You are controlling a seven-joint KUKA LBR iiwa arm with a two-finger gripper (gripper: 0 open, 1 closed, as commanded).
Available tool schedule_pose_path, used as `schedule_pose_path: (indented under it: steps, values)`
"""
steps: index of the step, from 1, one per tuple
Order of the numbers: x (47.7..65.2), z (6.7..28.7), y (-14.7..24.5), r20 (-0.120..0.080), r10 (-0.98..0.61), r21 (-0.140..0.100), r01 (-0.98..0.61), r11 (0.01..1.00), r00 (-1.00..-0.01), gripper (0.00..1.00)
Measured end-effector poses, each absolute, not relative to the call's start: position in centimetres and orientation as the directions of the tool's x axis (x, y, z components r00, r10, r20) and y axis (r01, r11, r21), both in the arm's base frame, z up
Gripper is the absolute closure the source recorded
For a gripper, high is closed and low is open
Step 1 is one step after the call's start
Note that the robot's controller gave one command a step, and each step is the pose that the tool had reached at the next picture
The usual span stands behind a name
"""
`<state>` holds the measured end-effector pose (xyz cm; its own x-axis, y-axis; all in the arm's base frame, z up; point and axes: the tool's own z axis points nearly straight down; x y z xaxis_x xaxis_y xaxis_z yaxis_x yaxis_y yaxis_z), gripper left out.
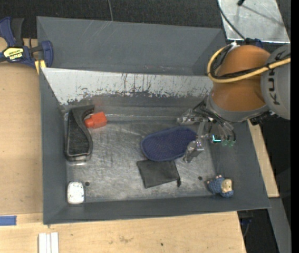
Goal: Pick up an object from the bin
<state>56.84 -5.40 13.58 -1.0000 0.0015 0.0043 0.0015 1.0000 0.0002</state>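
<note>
Gripper [195, 145] low at right end of blue oval pouch [165, 144]; orange wrist cover [239, 80] hides its top; grip state unreadable.

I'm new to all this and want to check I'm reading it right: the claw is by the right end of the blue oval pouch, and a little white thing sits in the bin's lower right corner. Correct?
Not quite. In the camera view the little white thing sits in the lower left corner; the lower right corner has a small blue and yellow figure. The rest is right: the claw is by the right end of the blue oval pouch.
</note>
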Motion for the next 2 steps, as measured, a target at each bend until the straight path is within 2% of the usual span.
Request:
schedule_pose_path:
  steps: [1,2]
  values:
    - [61.56,7.21,-2.81,-0.005,-0.137,-0.003,-0.136,0.991,-0.991,0.00]
    - [61.71,7.46,-2.92,-0.005,-0.136,-0.002,-0.136,0.991,-0.991,0.00]
